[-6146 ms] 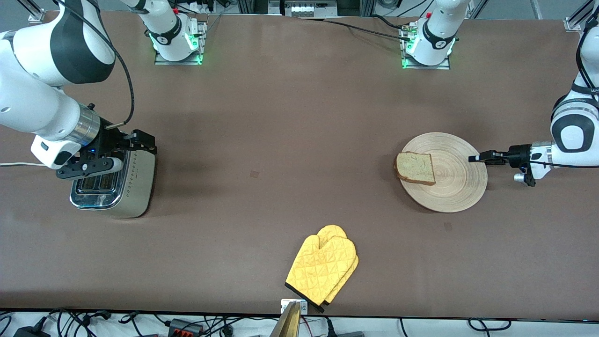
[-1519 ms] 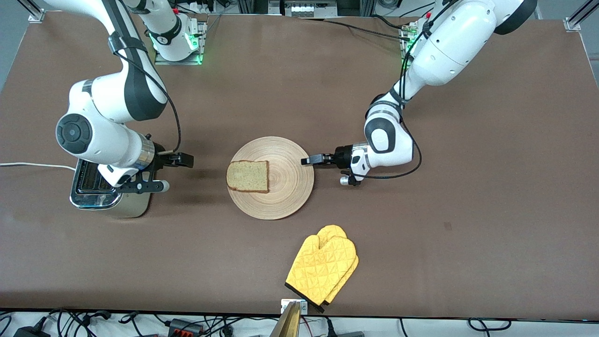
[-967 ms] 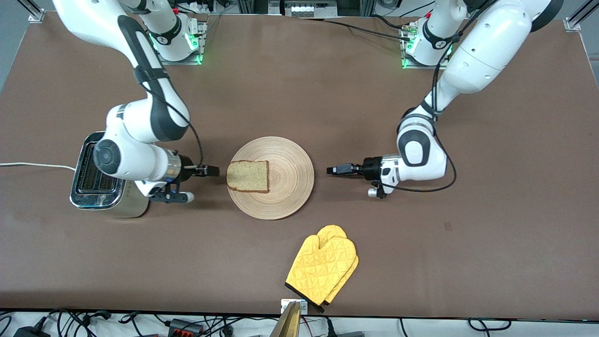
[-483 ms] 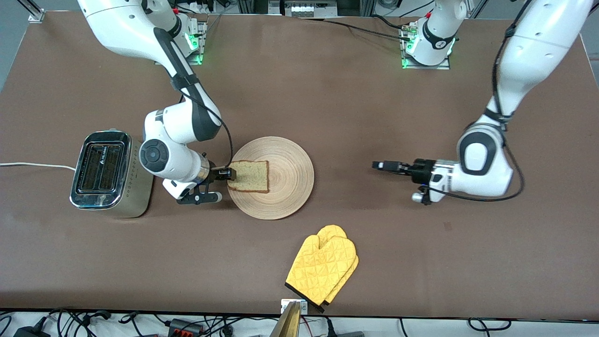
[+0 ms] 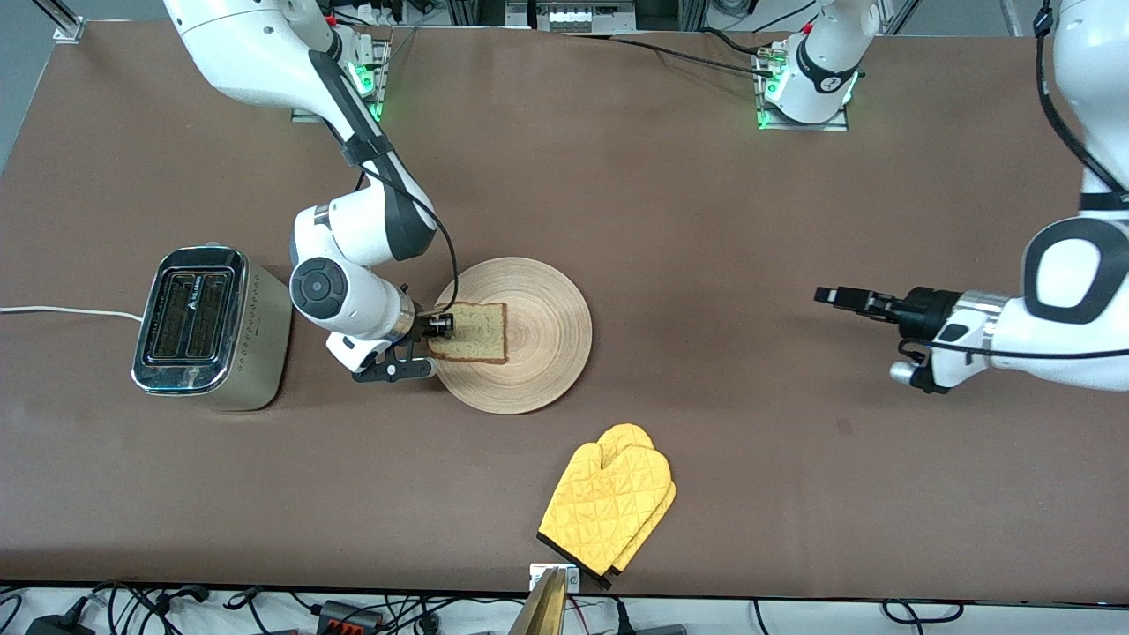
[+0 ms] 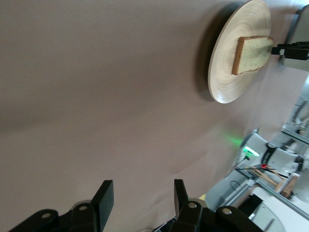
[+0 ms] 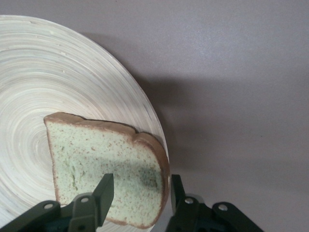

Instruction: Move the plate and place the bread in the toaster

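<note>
Bread [image 5: 470, 332] on plate [image 5: 547, 353], right hand [image 5: 441, 324] straddling crust

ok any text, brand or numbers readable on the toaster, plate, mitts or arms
None can be read.
toaster: only a row of small dots on its side, no letters.
plate, bread, yellow oven mitts: no print.
Arm base collars: a small round mark, too small to read.

Layout. Bread [image 5: 469, 332] lies on the plate [image 5: 538, 353], at the plate's edge toward the right arm's end of the table. The right gripper [image 5: 438, 324] straddles the bread's edge there, between toaster [image 5: 212, 328] and plate. The left gripper [image 5: 836, 295] is over bare table [image 5: 706, 220], well apart from the plate. The mitt [image 5: 609, 504] lies nearer the front camera than the plate.
</note>
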Motion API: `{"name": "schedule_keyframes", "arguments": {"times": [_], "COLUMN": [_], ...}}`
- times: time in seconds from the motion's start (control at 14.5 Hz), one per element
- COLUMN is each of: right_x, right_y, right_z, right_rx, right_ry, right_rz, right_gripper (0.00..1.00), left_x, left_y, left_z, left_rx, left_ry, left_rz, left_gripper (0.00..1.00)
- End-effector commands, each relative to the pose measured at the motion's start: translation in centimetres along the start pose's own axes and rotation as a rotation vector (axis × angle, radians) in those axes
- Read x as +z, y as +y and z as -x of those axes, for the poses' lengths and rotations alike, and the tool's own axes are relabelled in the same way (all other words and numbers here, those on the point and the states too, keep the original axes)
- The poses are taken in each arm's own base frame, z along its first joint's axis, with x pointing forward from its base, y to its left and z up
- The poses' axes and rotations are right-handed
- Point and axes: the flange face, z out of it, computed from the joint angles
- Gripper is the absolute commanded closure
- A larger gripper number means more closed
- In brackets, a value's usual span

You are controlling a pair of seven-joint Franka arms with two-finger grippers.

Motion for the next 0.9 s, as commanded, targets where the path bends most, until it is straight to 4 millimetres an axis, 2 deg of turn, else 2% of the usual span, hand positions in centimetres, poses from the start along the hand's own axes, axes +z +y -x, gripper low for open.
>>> {"name": "schedule_keyframes", "arguments": {"times": [0.0,0.21,0.28,0.35,0.41,0.55,0.69,0.83], "right_x": [0.5,1.1,1.1,1.1,1.2,1.6,1.7,2.0], "right_y": [-0.2,-0.1,-0.3,-0.3,-0.3,-0.8,-1.1,-1.1], "right_z": [-0.5,-0.5,-0.4,-0.4,-0.4,-0.2,-0.1,0.0], "right_rx": [0.007,-0.005,-0.008,-0.008,-0.008,-0.029,-0.042,-0.042], "right_ry": [0.004,0.001,-0.001,-0.001,-0.003,-0.006,-0.005,-0.01], "right_rz": [0.021,0.042,0.043,0.043,0.045,0.061,0.074,0.074], "right_gripper": [0.44,0.45,0.46,0.46,0.47,0.5,0.5,0.53], "left_x": [-2.9,-6.4,-6.8,-7.2,-8.4,-10.6,-12.3,-12.8], "left_y": [3.0,5.3,5.5,5.2,5.7,6.8,6.9,6.9], "left_z": [2.1,4.8,5.5,5.7,6.1,7.1,8.1,8.6], "left_rx": [-0.044,-0.051,-0.057,-0.063,-0.059,-0.038,-0.042,-0.05], "left_ry": [-0.012,0.041,0.035,0.032,0.053,0.075,0.089,0.079], "left_rz": [-0.145,-0.278,-0.311,-0.346,-0.388,-0.418,-0.418,-0.425], "left_gripper": [0.42,0.33,0.32,0.26,0.0,0.0,0.0,0.0]}}
